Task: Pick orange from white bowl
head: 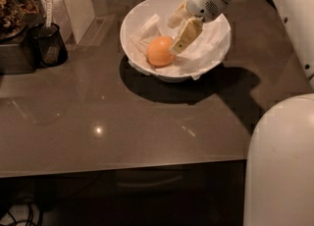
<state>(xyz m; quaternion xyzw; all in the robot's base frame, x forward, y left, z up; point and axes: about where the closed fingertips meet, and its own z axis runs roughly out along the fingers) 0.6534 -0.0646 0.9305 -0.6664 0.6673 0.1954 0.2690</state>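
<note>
Gripper [173, 35] hangs inside white bowl [123, 31], fingers [185, 34] spread, one touching orange [158, 52] at its right edge.

The shiny brown table [147, 122] holds the white bowl [172, 75] near its far edge. A small black cup [49, 47] stands on it at the left, well apart from the bowl. The gripper [180, 28] hangs over the bowl
</note>
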